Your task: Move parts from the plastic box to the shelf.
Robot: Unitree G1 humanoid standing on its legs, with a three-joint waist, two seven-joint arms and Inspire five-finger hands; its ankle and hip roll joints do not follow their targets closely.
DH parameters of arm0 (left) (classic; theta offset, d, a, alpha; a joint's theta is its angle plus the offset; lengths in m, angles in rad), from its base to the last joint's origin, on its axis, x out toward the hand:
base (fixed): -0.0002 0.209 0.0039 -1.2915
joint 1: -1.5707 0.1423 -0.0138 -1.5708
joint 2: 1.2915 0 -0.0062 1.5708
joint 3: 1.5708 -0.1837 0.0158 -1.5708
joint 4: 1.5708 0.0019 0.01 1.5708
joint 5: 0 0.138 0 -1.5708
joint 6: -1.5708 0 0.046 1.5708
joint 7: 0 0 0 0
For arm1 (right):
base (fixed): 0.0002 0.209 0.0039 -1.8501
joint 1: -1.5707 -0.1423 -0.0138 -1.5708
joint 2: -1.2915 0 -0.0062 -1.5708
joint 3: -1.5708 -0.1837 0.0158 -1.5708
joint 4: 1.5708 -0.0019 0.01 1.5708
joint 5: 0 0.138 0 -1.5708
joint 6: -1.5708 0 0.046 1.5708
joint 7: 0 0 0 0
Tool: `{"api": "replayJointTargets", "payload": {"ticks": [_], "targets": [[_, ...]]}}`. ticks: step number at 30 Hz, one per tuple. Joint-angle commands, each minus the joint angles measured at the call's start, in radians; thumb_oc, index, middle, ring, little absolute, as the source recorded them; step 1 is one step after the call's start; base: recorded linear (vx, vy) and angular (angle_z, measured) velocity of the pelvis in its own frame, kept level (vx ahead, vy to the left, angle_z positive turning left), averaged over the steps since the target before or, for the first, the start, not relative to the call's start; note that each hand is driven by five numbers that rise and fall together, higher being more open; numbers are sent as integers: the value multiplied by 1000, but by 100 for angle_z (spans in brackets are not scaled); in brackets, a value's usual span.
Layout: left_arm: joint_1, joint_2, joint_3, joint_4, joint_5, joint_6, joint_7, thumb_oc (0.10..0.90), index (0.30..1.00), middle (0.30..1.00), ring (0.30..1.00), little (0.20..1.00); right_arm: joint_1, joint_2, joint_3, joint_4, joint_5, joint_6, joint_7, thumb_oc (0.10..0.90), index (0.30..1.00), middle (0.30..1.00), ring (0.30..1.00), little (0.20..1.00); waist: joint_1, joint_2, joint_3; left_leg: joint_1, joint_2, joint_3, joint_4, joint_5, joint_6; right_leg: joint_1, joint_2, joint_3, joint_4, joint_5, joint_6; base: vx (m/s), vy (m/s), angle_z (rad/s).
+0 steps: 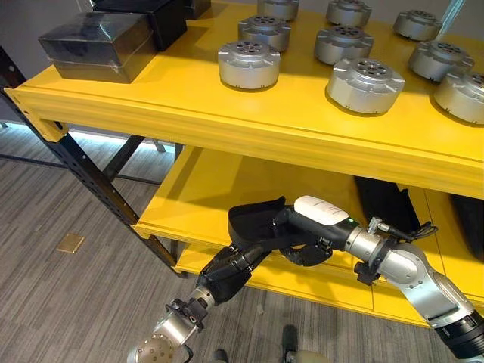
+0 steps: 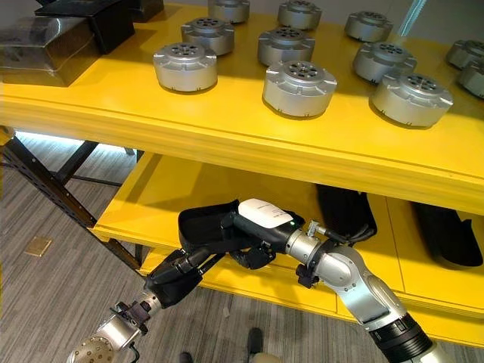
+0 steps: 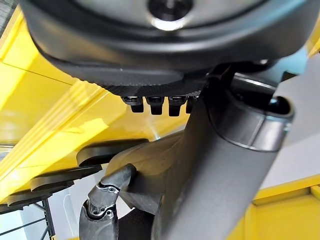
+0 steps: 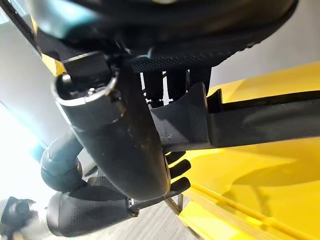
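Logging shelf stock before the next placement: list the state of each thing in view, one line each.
black part, held in the right hand before the yellow shelf
left hand, open beside the black part
right hand, shut on the black part
silver round parts, lying flat on the top tier
black boxes, resting at the top tier's left end

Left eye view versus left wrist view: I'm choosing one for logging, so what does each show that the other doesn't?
Left eye view alone: silver round parts and dark boxes on the yellow shelf's top level. Left wrist view alone: the left robot hand's underside, close up. Shared: both robot hands meeting at the yellow lower level, right robot hand included.
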Motion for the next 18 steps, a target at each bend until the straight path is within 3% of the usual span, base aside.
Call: {"api": "replayJointTargets", "payload": {"ticks": [1, 4, 8, 12, 15, 18], "targets": [[-52, 5, -24, -87, -43, -19, -43, 900, 1000, 1000, 1000, 1000, -200, 11, 6, -110, -45, -236, -74, 400, 300, 300, 300, 300, 10, 0, -60, -28, 29, 24, -6, 25, 5, 109, -53, -29, 54, -130, 82, 20, -29, 6], [-58, 10, -36, -76, -43, -10, -53, 900, 1000, 1000, 1000, 1000, -262, -19, 38, -109, -91, -312, -61, 400, 300, 300, 300, 300, 28, 2, -56, -37, 31, 6, -6, 33, 1, 106, -47, -36, 78, -150, 72, 15, -43, 17], [-70, 14, -50, -54, -40, -14, -74, 900, 1000, 1000, 1000, 1000, -343, -58, 78, -113, -66, -314, -41, 400, 300, 300, 300, 300, 46, 9, -39, -62, 38, -21, 8, 44, -6, 89, -39, -44, 121, -179, 55, -38, -46, 15], [-113, 32, -72, -26, -50, -57, -131, 900, 1000, 1000, 1000, 1000, -493, -178, 162, -96, -134, -363, -124, 400, 300, 300, 300, 300, 83, 34, 42, -191, 58, -89, 77, 70, -22, -23, -14, -66, 255, -244, 15, -209, -88, 25], [-127, 46, -74, -48, -50, -51, -145, 900, 1000, 1000, 1000, 1000, -597, -292, 204, -56, -157, -346, -227, 400, 300, 300, 300, 300, 114, 51, 127, -290, 87, -149, 110, 111, -34, -128, 21, -93, 401, -314, -25, -186, -249, 35], [-119, 63, -68, -71, -36, -42, -151, 900, 1000, 1000, 1000, 1000, -640, -336, 225, 0, -151, -286, -262, 400, 300, 300, 300, 300, 137, 41, 171, -344, 101, -177, 133, 127, -39, -191, 38, -105, 503, -357, -43, -70, -286, 13]]}}
